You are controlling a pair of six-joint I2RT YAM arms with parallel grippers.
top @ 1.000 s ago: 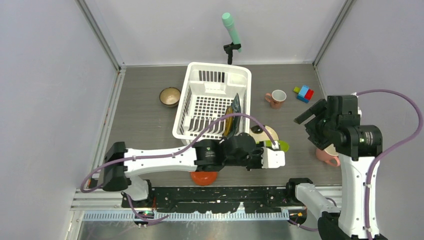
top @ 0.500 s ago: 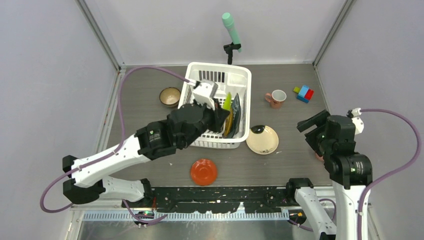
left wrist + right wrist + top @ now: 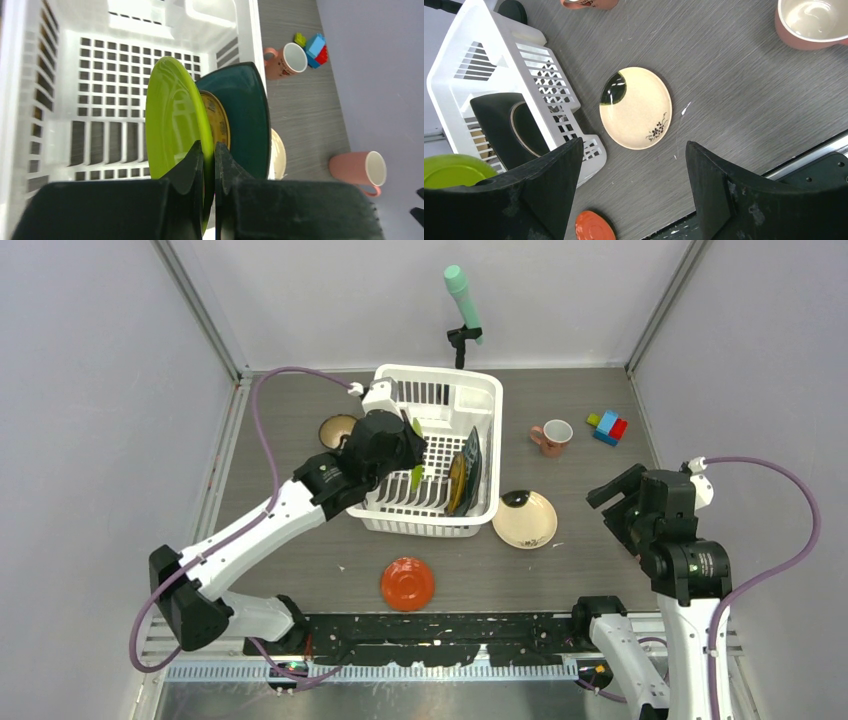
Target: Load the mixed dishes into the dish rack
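Overhead, the grey table [image 3: 580,480] is seen with the dish rack [image 3: 420,524] set toward its far middle. The left gripper [image 3: 209,150] is held above the rack and is clamped narrowly on the rim of a lime-green plate [image 3: 172,115], which is held upright on edge. Just beside it, a yellow patterned plate [image 3: 222,120] and a dark teal plate [image 3: 245,115] are stood on edge along the rack's right side. The right gripper [image 3: 634,145] is held wide apart above the table, with nothing between its fingers. A cream plate [image 3: 636,107], marked with a dark patch and a small floral sprig, is laid flat below it, just beside the rack's near right corner. A red-orange dish [image 3: 407,583] is set nearer the arm bases. One pink mug [image 3: 552,436] is stood right of the rack; dark markings on its side are too small to be read. A second pink mug [image 3: 357,169] is shown only by the wrist cameras, being hidden overhead by the right arm. A small brown bowl [image 3: 335,430], left of the rack, is partly covered by the left arm. Toy blocks [image 3: 607,426] are gathered near the far right corner.
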